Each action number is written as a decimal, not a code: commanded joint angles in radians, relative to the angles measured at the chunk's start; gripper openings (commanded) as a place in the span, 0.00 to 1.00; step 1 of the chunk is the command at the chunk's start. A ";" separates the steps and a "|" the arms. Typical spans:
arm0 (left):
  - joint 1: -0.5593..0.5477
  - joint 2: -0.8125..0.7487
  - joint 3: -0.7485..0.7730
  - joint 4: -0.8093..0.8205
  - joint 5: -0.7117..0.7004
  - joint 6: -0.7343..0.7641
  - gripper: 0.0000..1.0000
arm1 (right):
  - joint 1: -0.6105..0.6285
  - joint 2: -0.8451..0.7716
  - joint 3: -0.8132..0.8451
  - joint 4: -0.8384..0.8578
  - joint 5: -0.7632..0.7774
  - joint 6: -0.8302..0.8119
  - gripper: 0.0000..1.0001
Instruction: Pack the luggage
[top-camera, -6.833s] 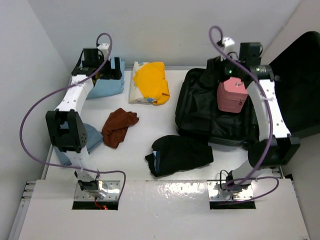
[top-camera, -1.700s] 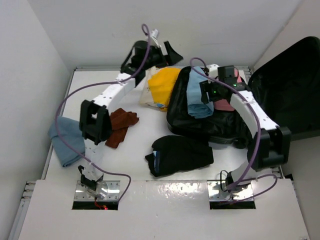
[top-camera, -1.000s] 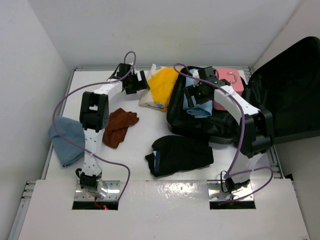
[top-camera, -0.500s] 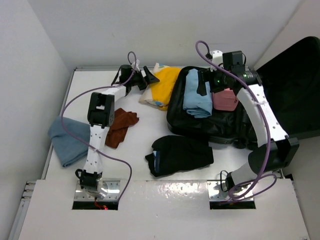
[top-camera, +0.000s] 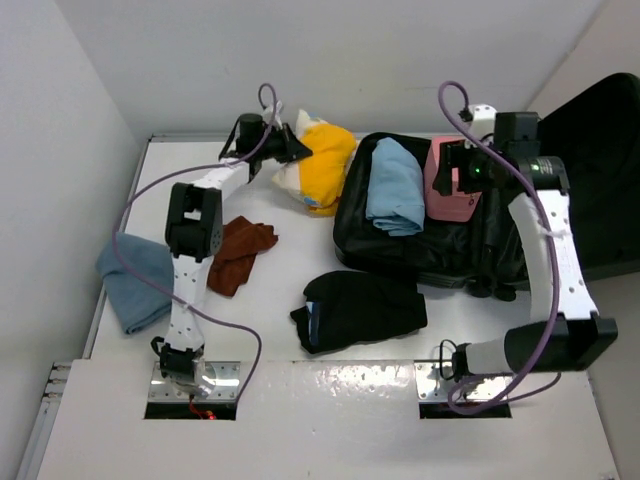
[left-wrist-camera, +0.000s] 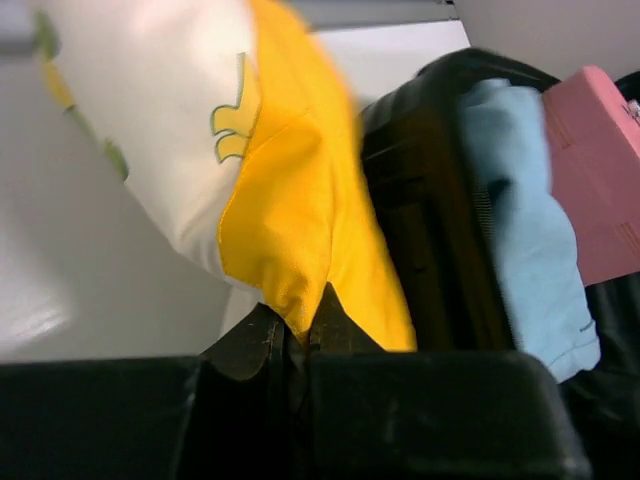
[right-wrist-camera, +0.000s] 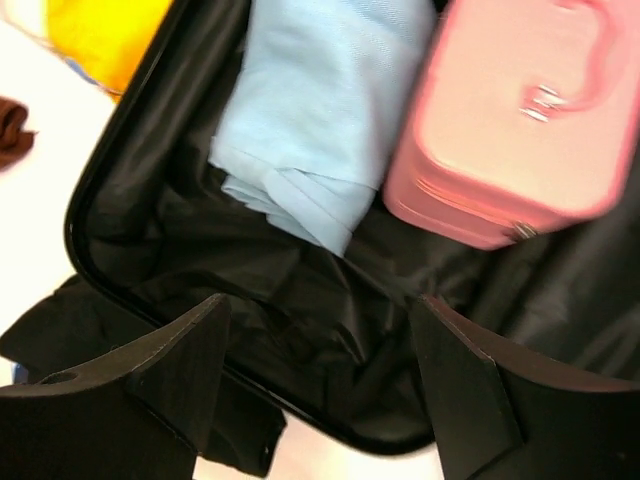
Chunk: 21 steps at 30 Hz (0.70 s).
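Note:
The luggage (top-camera: 420, 245) lies open at the right of the table, its lid (top-camera: 590, 170) standing open at its right side. A folded light blue garment (top-camera: 395, 185) and a pink case (top-camera: 452, 190) rest on its dark lining (right-wrist-camera: 300, 290). My left gripper (top-camera: 298, 150) is shut on an edge of the yellow and white garment (top-camera: 322, 165), which hangs bunched beside the luggage rim; the pinch shows in the left wrist view (left-wrist-camera: 297, 325). My right gripper (top-camera: 460, 172) hovers open over the pink case (right-wrist-camera: 510, 120), with nothing between its fingers (right-wrist-camera: 180, 370).
A folded black garment (top-camera: 360, 305) lies in front of the luggage. A brown cloth (top-camera: 240, 250) sits mid-left, and a grey-blue cloth (top-camera: 135, 280) hangs over the table's left edge. White walls close in the back and left.
My left gripper has closed on the yellow garment and raised its edge. My right arm has drawn back to the right, from the blue garment to above the pink case.

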<state>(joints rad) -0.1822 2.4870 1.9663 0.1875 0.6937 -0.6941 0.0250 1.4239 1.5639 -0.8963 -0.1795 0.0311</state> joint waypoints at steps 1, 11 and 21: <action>-0.092 -0.331 -0.024 0.029 -0.114 0.319 0.00 | -0.057 -0.089 -0.034 0.036 -0.014 -0.008 0.72; -0.609 -0.686 -0.807 0.522 -0.456 1.191 0.00 | -0.267 -0.373 -0.240 0.189 0.091 0.024 0.76; -0.852 -0.429 -0.677 0.312 -0.658 1.495 0.00 | -0.393 -0.487 -0.286 0.050 -0.037 -0.023 0.78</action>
<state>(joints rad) -1.0176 1.9862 1.1553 0.6472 0.1715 0.7212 -0.3508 0.9527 1.2846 -0.8036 -0.1524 0.0265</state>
